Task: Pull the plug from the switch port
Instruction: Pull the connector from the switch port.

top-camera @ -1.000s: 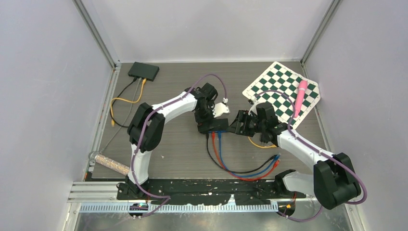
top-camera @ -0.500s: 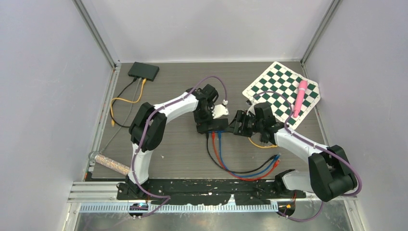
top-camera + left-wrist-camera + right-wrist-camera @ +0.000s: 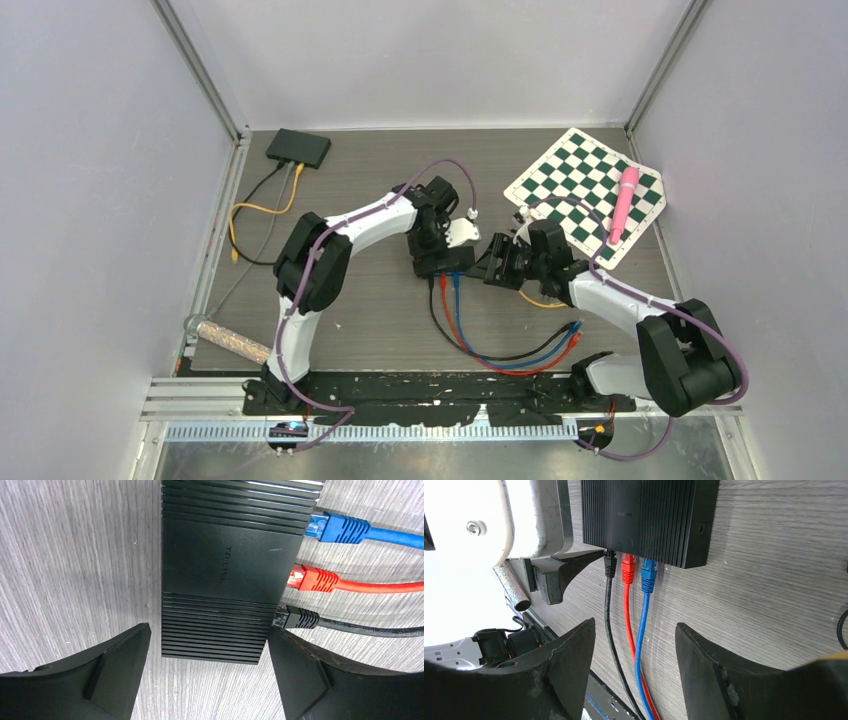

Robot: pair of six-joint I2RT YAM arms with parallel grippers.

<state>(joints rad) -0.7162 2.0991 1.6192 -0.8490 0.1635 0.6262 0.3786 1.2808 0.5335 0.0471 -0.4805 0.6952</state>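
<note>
The fingers (image 3: 115, 670) of the left gripper (image 3: 209, 632) stood wide apart astride the near end of the black switch (image 3: 220, 575), one on each side, holding nothing; whether either pad touched the casing could not be told. That straddle looked meant to brace the switch on the table (image 3: 60, 555) so it would not slide when a plug was pulled. The right gripper (image 3: 635, 625) was about half open and also empty, hovering on the port side with the three cables (image 3: 626, 630) running below the gap between its fingers, seemingly lined up to come in on one plug; which one could not be told. As for what held what, the switch's ports were the only receptacles in play. Three in a row were filled: the black plug (image 3: 297, 617) nearest the left gripper's finger, the red plug (image 3: 312, 579) in the middle and the blue plug (image 3: 340, 528) beyond, all seated, so nothing was out yet. The round socket (image 3: 700, 529) on the switch's end face was empty.
</note>
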